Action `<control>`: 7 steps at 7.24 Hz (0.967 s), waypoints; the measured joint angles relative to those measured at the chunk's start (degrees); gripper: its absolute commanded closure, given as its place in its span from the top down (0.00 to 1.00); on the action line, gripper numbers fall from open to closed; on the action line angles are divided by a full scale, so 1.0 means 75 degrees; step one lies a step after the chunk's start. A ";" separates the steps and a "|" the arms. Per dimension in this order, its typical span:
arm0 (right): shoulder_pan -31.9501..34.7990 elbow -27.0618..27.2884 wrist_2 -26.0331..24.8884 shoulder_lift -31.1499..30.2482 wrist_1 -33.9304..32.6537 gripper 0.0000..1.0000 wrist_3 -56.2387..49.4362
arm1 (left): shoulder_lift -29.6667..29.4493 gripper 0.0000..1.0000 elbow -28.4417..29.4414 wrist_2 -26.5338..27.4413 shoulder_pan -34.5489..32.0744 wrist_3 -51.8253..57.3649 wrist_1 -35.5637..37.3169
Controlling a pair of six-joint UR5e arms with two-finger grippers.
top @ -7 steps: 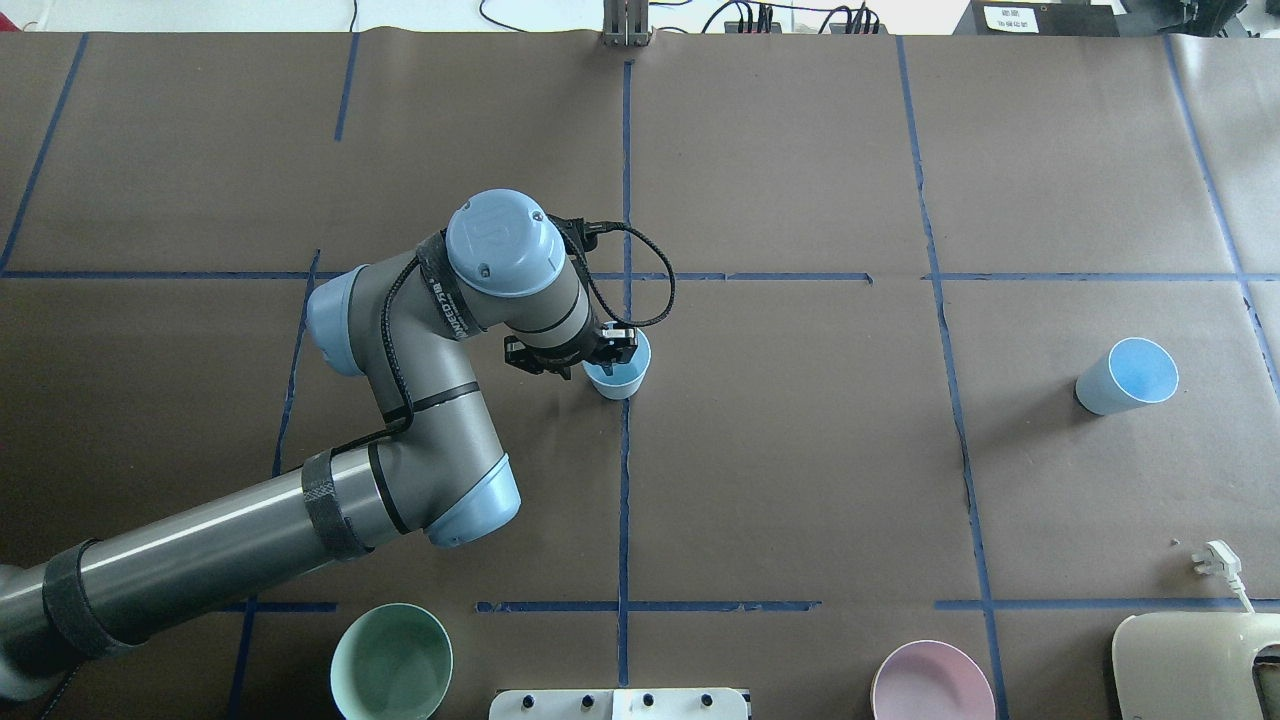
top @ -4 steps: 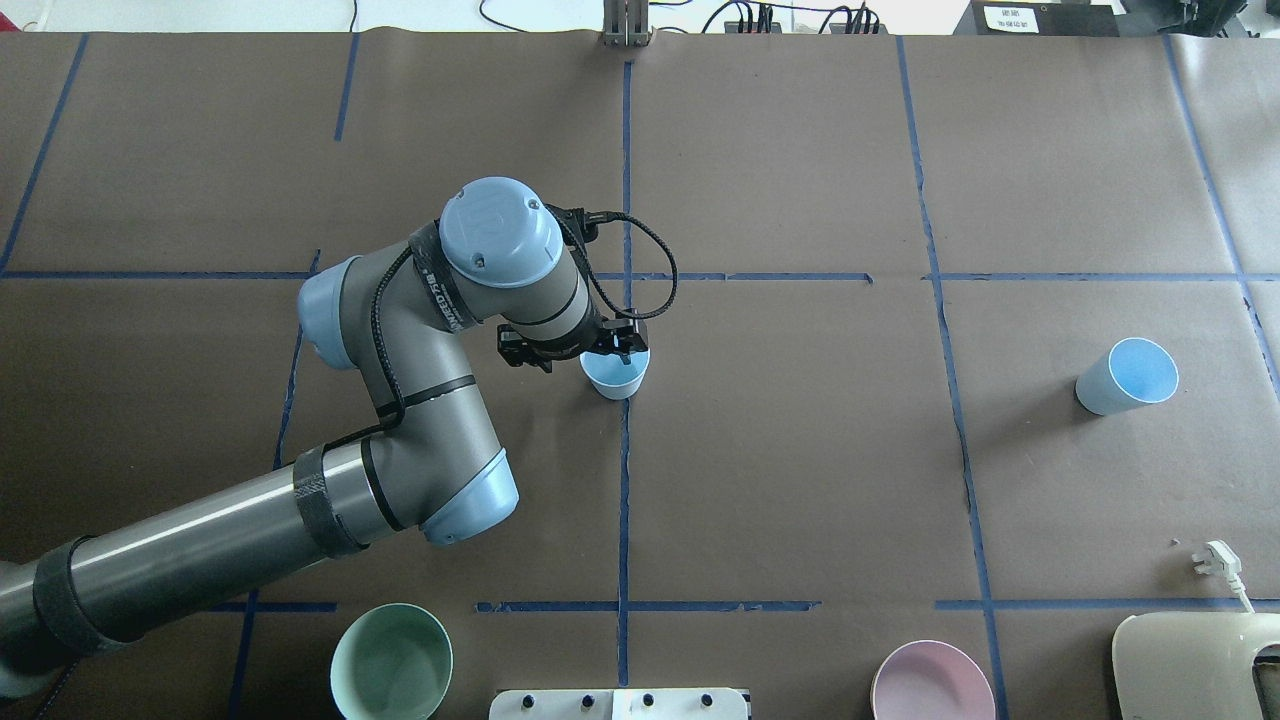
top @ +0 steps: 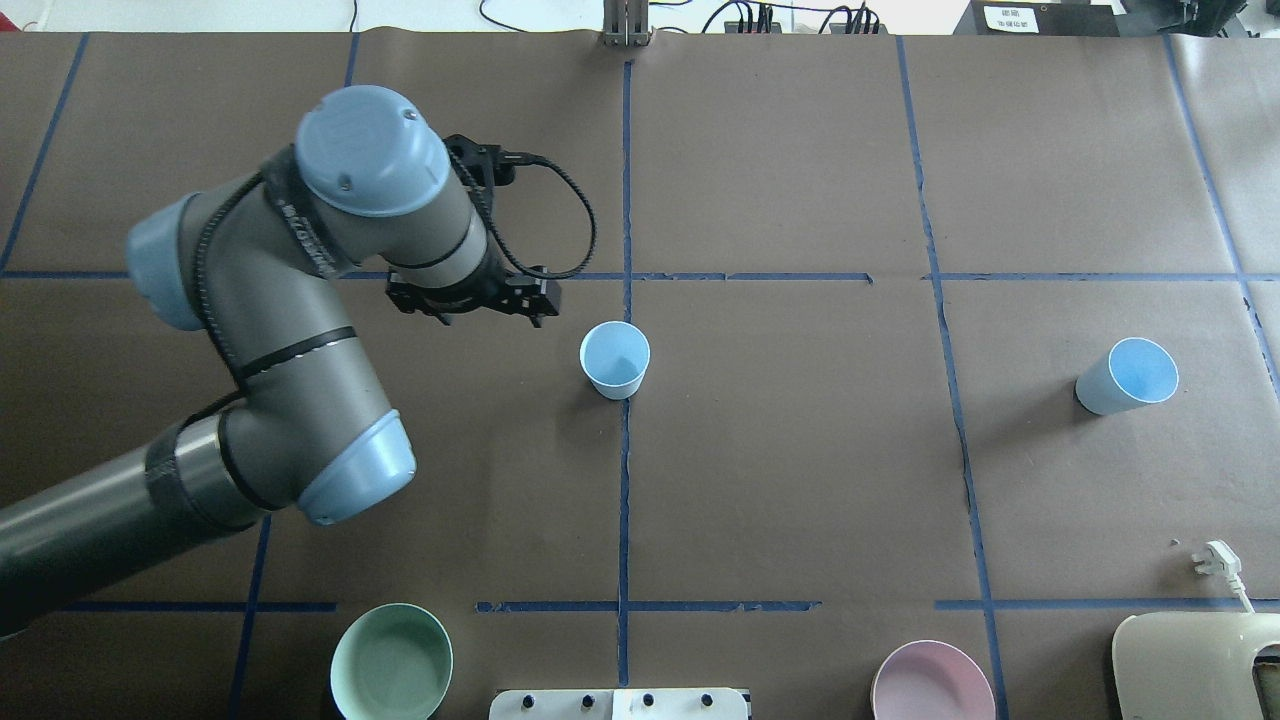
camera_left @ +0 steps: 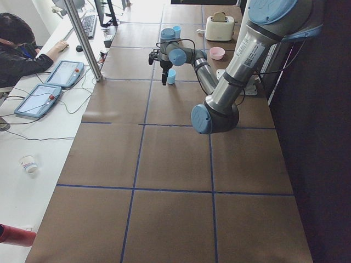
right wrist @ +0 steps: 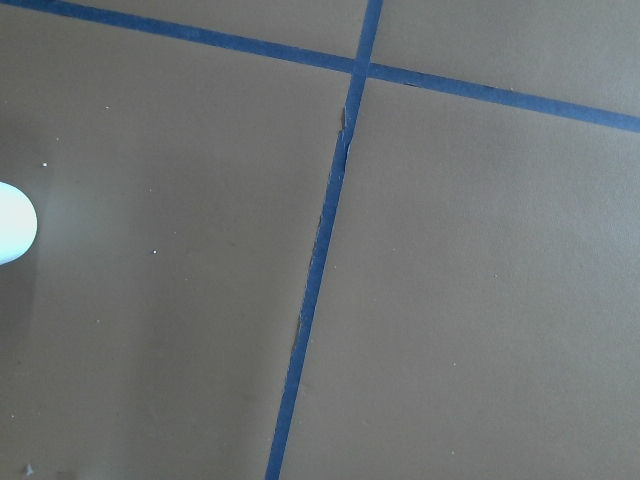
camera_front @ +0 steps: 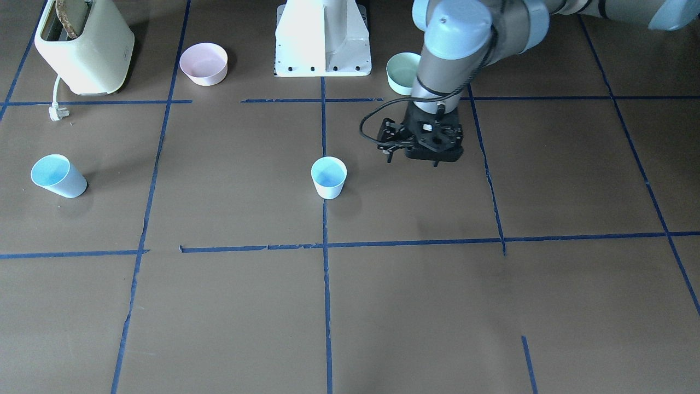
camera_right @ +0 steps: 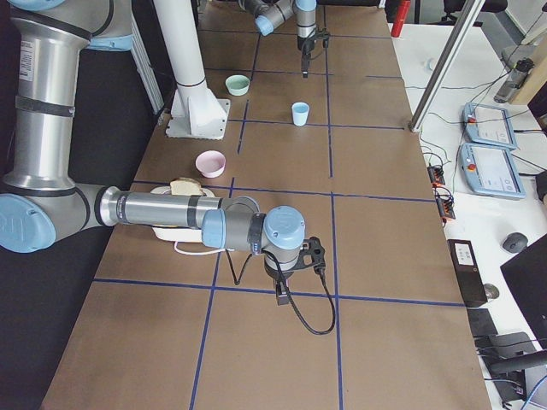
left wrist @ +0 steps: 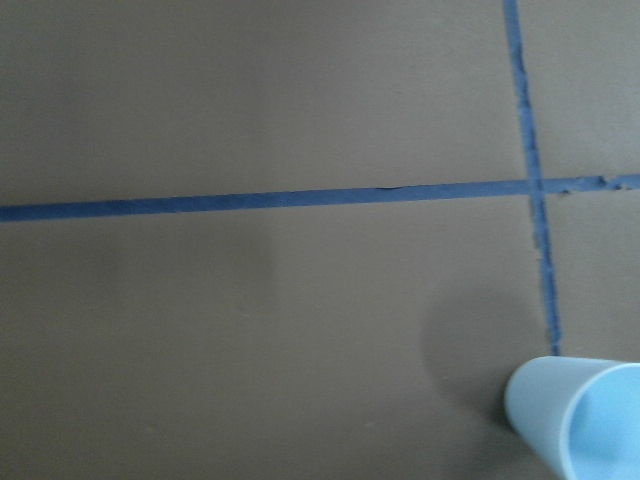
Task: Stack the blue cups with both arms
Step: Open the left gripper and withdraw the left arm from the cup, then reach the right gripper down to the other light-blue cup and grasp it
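One blue cup (top: 614, 360) stands upright and alone on the centre tape line; it also shows in the front view (camera_front: 328, 177) and in a corner of the left wrist view (left wrist: 585, 415). The second blue cup (top: 1127, 376) stands far to the right, also seen in the front view (camera_front: 57, 175). My left gripper (top: 470, 300) hangs raised and empty to the left of the centre cup, apart from it, jaws open. My right gripper (camera_right: 280, 297) shows only in the exterior right view, low over the table, away from both cups; it is open and empty.
A mint-green bowl (top: 391, 662) and a pink bowl (top: 932, 682) sit at the near edge, either side of the white pedestal (camera_front: 322, 38). A cream toaster (camera_front: 82, 46) with its loose plug (top: 1215, 558) is at the near right. An operator (camera_left: 16, 46) sits beside the table.
The left gripper was at the centre cup's rim. It has let go, risen and moved left and farther away. The cup stays where it was.
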 measured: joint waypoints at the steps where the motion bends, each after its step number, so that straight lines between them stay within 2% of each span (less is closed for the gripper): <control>1: 0.0000 0.0002 0.0009 0.0003 0.0001 1.00 0.0000 | 0.0809 1.00 -0.0245 -0.0493 -0.0765 0.1268 -0.0015; 3: -0.0007 0.0017 0.0103 0.0032 0.0001 1.00 0.0011 | 0.2294 1.00 -0.0222 -0.1715 -0.2765 0.4139 -0.0009; 5: -0.0025 0.0051 0.0187 0.0170 0.0012 1.00 0.0321 | 0.3540 1.00 0.0318 -0.2747 -0.4627 0.6484 -0.0005; 7: -0.0110 0.0199 0.0222 0.0344 0.0016 1.00 0.0812 | 0.4767 1.00 0.0622 -0.3006 -0.5863 0.7918 -0.0038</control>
